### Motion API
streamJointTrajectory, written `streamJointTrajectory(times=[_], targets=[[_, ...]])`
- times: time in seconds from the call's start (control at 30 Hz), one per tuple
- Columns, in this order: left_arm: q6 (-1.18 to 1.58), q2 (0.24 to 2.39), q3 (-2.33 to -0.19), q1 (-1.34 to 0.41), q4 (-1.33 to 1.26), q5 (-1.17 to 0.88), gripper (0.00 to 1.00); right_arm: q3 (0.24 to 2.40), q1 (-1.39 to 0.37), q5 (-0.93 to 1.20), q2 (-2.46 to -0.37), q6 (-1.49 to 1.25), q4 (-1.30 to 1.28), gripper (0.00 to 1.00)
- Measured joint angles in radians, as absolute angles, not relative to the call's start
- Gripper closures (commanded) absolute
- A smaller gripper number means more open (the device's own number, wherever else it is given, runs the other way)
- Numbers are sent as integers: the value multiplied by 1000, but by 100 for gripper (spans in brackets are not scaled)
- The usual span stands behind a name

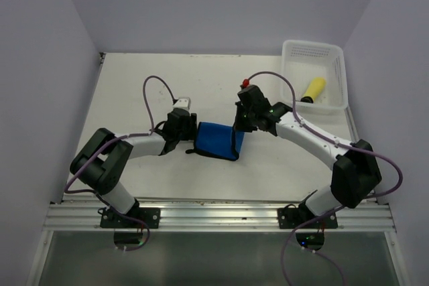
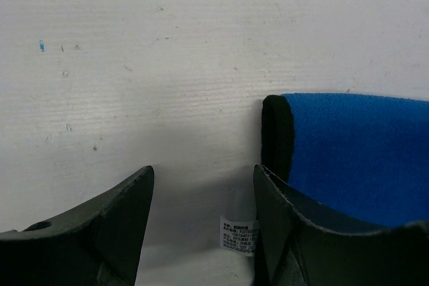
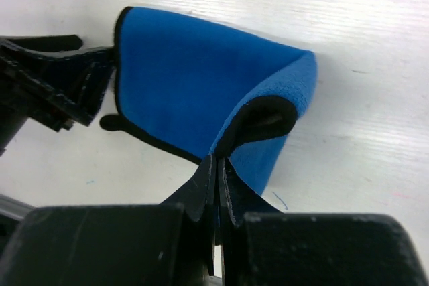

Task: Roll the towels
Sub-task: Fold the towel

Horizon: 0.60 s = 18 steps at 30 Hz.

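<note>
- Top view: two towels on show. The blue towel [image 1: 218, 140] lies mid-frame on the bench [image 1: 134, 85] between the two arms. The yellow towel [image 1: 313, 89] is already a roll inside the one basket [image 1: 289, 50], upper right.
- The left pincer [image 1: 190, 132] sits at the blue towel's left edge, and the right pincer [image 1: 241, 124] is at its right edge.
- Left wrist view: jaws stand wide, with only bare bench and a small white label [image 2: 238, 234] between them. Blue cloth fills the lower right, its dark edging right at the right-hand finger; I can't tell whether they touch.
- Right wrist view: jaws are pinched tight on the dark hem, and that edge is lifted and curled over the flat part.
- Handling call: it looks light, soft and floppy, likely to sag and unroll if released. Take it by the hem or a corner, with the far end pinned.
</note>
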State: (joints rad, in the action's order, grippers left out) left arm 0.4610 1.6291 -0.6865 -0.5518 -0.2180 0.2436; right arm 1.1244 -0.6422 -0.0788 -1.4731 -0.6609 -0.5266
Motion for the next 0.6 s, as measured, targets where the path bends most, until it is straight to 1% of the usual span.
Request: streamJointTrajectory(times=[0.37, 0.6], targets=[[461, 1618, -676, -552, -224, 212, 35, 1324, -753, 0, -1769, -646, -474, 100], [460, 1614, -672, -552, -224, 212, 35, 1411, -784, 20, -1888, -647, -458, 100]])
